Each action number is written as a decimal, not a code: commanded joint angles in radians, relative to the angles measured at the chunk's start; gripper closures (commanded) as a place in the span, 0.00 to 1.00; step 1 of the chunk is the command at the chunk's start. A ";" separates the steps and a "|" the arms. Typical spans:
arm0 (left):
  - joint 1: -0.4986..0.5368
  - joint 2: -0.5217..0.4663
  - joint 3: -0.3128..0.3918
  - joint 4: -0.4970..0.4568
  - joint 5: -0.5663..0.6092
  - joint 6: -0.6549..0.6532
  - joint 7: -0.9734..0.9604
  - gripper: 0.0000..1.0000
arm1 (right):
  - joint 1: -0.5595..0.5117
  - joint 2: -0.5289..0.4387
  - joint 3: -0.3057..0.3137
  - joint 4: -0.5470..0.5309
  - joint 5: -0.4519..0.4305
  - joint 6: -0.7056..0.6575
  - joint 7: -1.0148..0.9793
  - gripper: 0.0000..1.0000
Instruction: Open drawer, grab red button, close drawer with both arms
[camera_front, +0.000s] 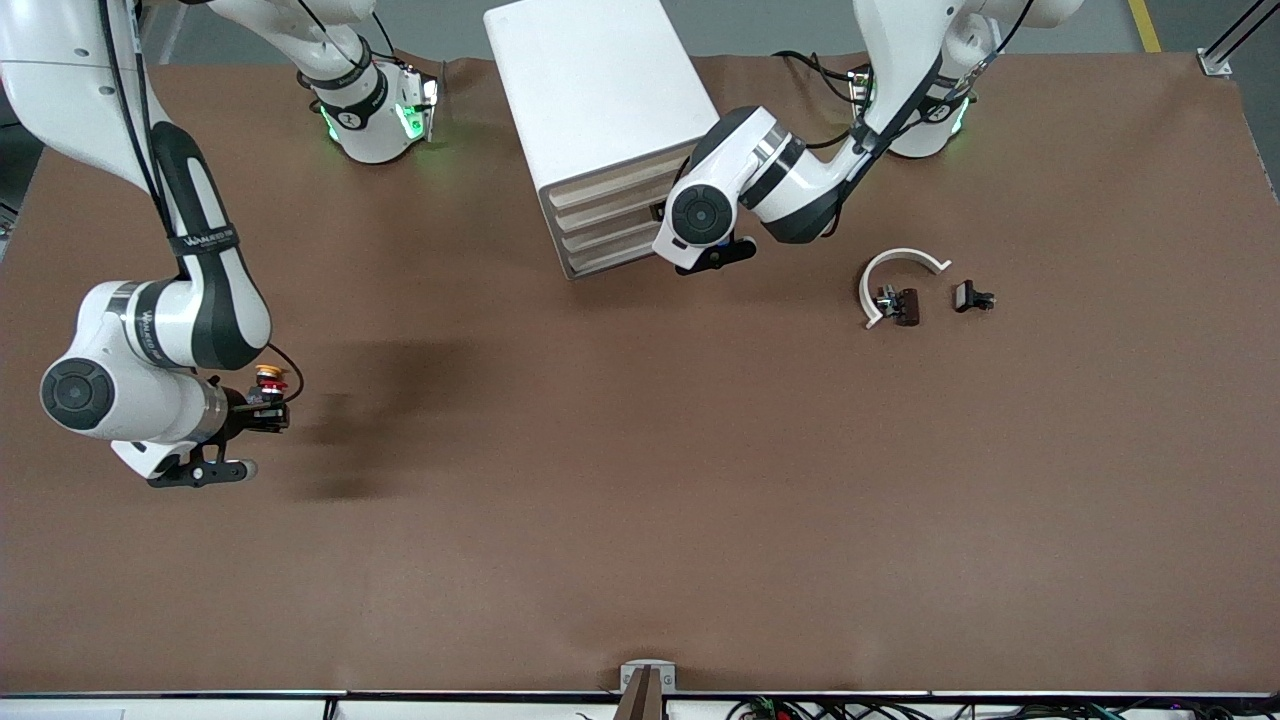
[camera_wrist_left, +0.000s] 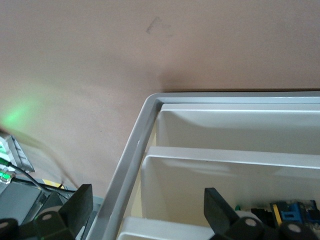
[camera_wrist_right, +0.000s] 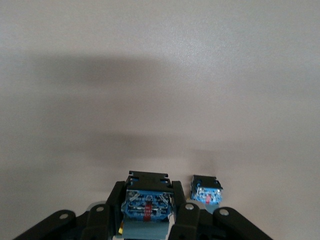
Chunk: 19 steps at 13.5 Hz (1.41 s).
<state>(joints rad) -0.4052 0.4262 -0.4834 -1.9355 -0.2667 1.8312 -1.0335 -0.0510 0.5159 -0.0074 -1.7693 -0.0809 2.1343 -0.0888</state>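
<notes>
My right gripper (camera_front: 276, 414) hangs low over the table toward the right arm's end, shut on the button (camera_wrist_right: 148, 210). The button's blue-black body sits between the fingers, and a bit of its red cap (camera_front: 272, 387) shows in the front view. A similar button with an orange-yellow cap (camera_front: 267, 372) is up off the table just beside it, its body (camera_wrist_right: 206, 190) right at my fingers. The white drawer cabinet (camera_front: 600, 110) stands near the arms' bases. My left gripper (camera_wrist_left: 148, 197) is open at the drawer fronts (camera_front: 610, 225), its fingers (camera_wrist_left: 80, 200) spread wide across the grey frame's edge (camera_wrist_left: 131, 160).
A white curved piece (camera_front: 902, 262) lies toward the left arm's end with two small dark parts (camera_front: 903, 306) (camera_front: 972, 297) next to it. A metal bracket (camera_front: 647, 676) sits at the table edge nearest the front camera.
</notes>
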 joint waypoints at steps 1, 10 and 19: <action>0.012 0.008 0.005 0.073 -0.008 -0.072 -0.068 0.00 | -0.024 -0.020 0.023 -0.134 -0.022 0.135 -0.003 0.82; 0.310 0.011 0.066 0.317 0.282 -0.082 -0.068 0.00 | -0.056 -0.027 0.021 -0.237 -0.022 0.231 0.009 0.80; 0.588 -0.049 0.065 0.438 0.463 -0.073 0.315 0.00 | -0.052 -0.019 0.021 -0.239 -0.022 0.246 0.044 0.77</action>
<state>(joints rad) 0.1519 0.4200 -0.4089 -1.5058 0.1703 1.7735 -0.7947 -0.0872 0.5167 -0.0023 -1.9843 -0.0817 2.3705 -0.0690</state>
